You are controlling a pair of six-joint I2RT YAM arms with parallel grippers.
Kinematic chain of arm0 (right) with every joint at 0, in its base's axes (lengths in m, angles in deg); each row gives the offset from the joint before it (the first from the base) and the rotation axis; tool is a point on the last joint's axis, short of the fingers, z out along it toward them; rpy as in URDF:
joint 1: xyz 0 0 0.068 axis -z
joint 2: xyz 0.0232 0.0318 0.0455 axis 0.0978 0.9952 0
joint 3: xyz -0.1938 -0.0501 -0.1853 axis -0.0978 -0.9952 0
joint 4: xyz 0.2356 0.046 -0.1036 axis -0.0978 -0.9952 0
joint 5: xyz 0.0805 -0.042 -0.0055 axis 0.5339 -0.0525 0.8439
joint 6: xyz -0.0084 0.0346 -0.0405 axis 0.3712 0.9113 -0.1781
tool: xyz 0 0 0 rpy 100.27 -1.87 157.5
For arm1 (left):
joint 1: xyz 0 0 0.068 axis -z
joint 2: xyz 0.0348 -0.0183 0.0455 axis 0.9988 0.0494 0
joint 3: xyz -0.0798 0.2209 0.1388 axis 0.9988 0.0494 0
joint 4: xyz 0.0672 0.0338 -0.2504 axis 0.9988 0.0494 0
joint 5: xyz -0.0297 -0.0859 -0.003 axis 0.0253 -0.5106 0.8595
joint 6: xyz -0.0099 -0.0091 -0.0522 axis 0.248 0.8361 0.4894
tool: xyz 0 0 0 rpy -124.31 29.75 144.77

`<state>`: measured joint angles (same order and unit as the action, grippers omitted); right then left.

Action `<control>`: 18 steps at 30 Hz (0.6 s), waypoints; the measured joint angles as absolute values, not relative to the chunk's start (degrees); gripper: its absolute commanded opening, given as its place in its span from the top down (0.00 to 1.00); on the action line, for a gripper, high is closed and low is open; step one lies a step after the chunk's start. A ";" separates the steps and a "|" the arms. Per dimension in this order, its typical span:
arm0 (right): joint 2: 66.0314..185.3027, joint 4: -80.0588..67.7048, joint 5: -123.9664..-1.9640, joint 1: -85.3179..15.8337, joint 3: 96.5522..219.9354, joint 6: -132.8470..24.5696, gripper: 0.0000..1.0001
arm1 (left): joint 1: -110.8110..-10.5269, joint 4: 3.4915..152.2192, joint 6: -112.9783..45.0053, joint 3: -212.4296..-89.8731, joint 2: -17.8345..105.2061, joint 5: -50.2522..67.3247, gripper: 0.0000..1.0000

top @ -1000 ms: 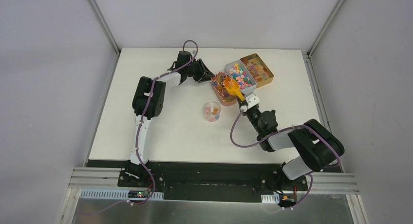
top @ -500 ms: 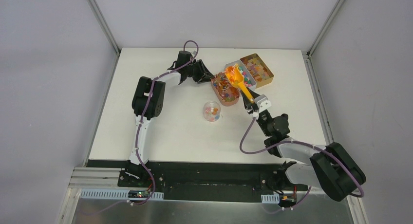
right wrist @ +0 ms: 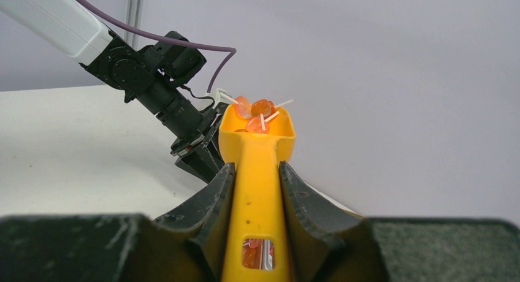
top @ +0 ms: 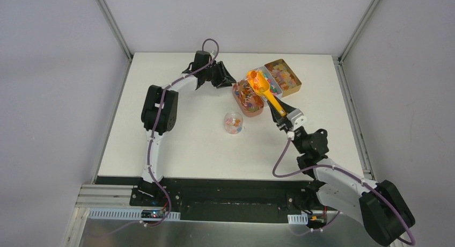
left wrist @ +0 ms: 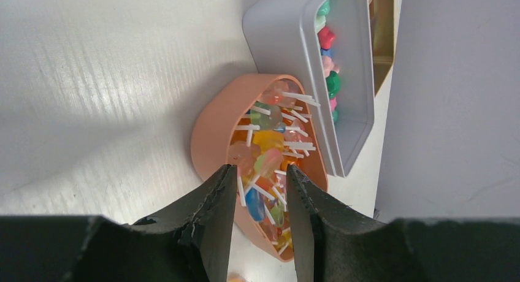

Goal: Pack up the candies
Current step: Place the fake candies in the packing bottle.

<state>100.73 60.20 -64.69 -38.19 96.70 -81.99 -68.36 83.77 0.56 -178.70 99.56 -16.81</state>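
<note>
Now we lift a loaded scoop from the tubs.
Our right gripper (right wrist: 257, 171) is clamped on the handle of the orange scoop (top: 259, 85), which hangs raised over the pink tub (top: 240, 103) with a few candies (right wrist: 254, 109) on white sticks in its bowl. Next, we judge, it must travel level to the clear cup (top: 233, 122), then tip. The left gripper (left wrist: 262, 171) hovers part-open, holding nothing, beside the pink tub, which is full of stick candies. The grey box (left wrist: 288, 55) beside it holds small bright ones, the tin (top: 284, 74) holds more, and the cup holds a few.
</note>
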 measured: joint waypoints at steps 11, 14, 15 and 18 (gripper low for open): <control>90.41 53.90 -60.91 -38.19 96.00 -81.64 1.00 | -69.13 90.05 -6.15 -177.76 89.23 -12.98 0.45; 88.22 50.49 -60.21 -38.19 96.00 -81.62 1.00 | -70.04 92.54 -8.81 -177.50 85.57 -11.96 0.31; 87.68 49.42 -59.91 -38.24 96.00 -81.60 1.00 | -70.52 93.54 -9.45 -177.41 84.20 -11.65 0.26; 86.41 46.30 -59.10 -38.24 96.00 -81.53 1.00 | -72.29 96.49 -12.18 -177.22 80.15 -11.04 0.01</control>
<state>86.41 46.30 -59.10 -38.24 96.00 -81.53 -72.29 96.49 -12.18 -177.22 80.15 -11.04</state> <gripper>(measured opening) 0.297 0.782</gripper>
